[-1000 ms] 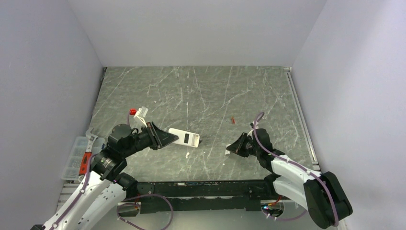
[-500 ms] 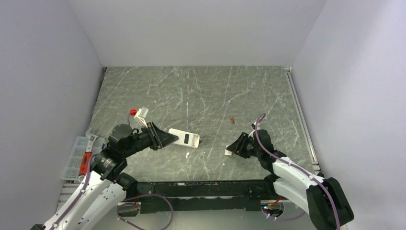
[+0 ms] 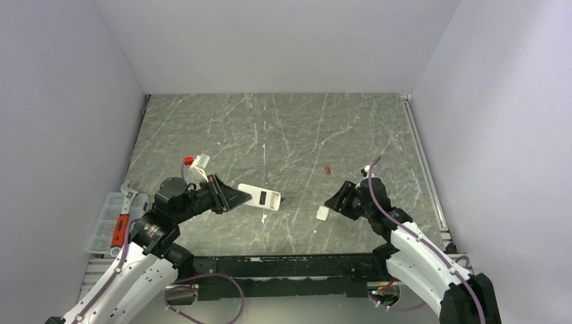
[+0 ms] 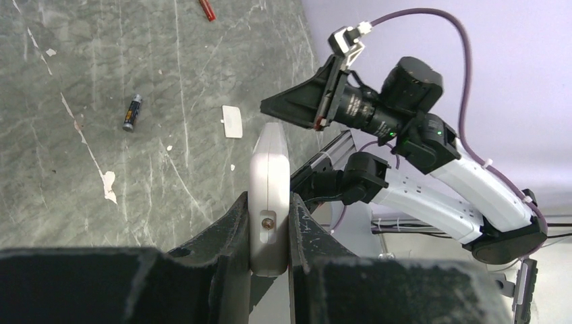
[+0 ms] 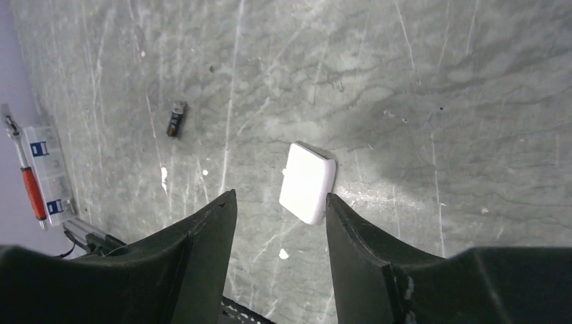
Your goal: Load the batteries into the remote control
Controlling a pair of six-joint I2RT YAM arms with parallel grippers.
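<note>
My left gripper (image 3: 237, 196) is shut on the white remote control (image 3: 262, 197), holding one end so that the rest sticks out to the right, well above the table. In the left wrist view the remote control (image 4: 270, 155) stands edge-on between the jaws of the left gripper (image 4: 268, 202). A dark grey battery (image 3: 281, 198) lies on the table by the remote's free end; it also shows in the left wrist view (image 4: 131, 112) and in the right wrist view (image 5: 176, 119). No pale battery shows. My right gripper (image 3: 334, 202) (image 5: 280, 197) is open and empty.
A small flat white square piece (image 3: 322, 213) (image 5: 307, 182) (image 4: 233, 121) lies on the table just ahead of the right gripper's fingertips. A small red bit (image 3: 328, 169) lies behind it. A clear parts box (image 3: 106, 223) with a red-handled tool sits off the table's left edge.
My right gripper has drawn back to the right and up from the white square piece, which now lies uncovered. The left gripper still holds the remote in nearly the same place.
</note>
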